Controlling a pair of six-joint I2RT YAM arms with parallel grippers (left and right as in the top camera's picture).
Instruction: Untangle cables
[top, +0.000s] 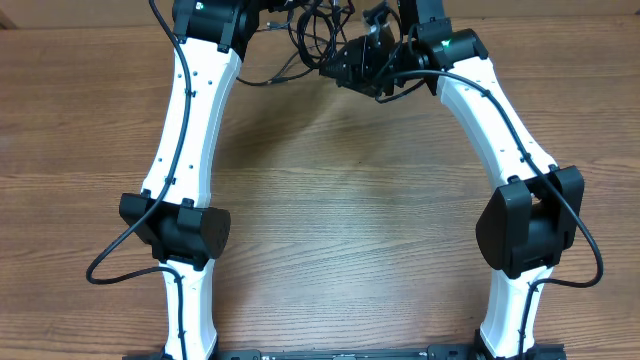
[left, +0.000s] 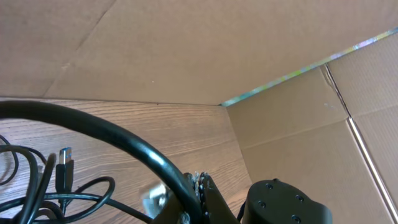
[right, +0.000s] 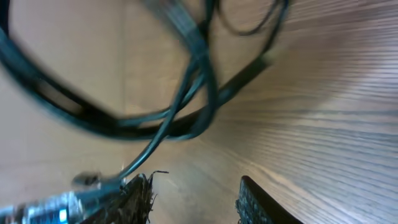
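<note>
zero cables (top: 312, 35) pulled free yet by the look of it, just hangs as one black knot above the table (top: 330, 220) between left gripper (top: 258, 20), clamped shut, and right gripper (right: 193, 193), fingers (right: 255, 202) partway apart on nothing, whole job left.

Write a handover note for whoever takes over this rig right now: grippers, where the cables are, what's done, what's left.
Left gripper: shut; a black cord runs right up to it, but the grip itself is not clear.
Right gripper: open, nothing between the fingers, cords just ahead of it.
Cables: one overlapping bunch hanging above the table, between both grippers; one plug end shows in the bunch.
Done: no cord separated yet.
Left: pull them all apart and lay each out singly.
</note>
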